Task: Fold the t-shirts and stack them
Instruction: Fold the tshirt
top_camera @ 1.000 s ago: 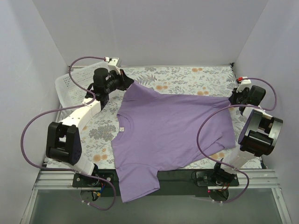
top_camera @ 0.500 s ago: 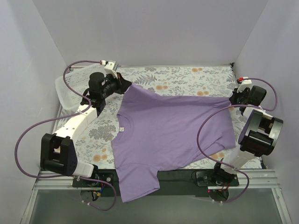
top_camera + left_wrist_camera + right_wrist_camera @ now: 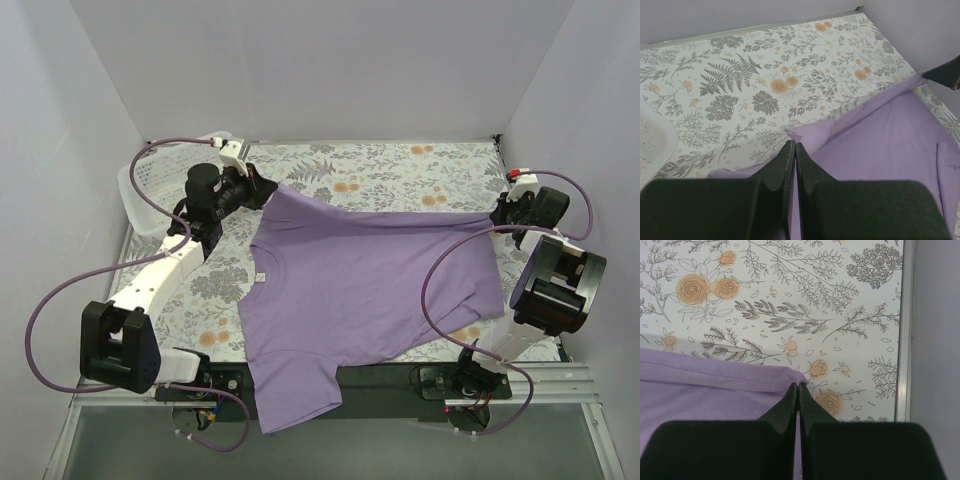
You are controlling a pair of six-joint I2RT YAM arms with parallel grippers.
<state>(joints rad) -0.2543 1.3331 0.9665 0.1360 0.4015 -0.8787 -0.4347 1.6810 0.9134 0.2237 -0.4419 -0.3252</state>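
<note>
- Purple t-shirt (image 3: 360, 290) lies spread across the flower-printed worktop (image 3: 400, 165), collar toward the left arm, with one sleeve hanging over the near edge by the arm bases.
- At the shirt's far-left corner, the left gripper (image 3: 794, 145) has its fingers pressed together on the cloth, and a small peak of fabric stands just beyond the tips.
- At the far-right corner, the right gripper (image 3: 798, 386) pinches the hem, close to the right-hand rim of the worktop.
- Between the two, the shirt's far edge slopes down from the left gripper, then bends and runs nearly level to the right one.
- Off at the far left, beside the left arm, sits a white perforated basket (image 3: 150, 190).
</note>
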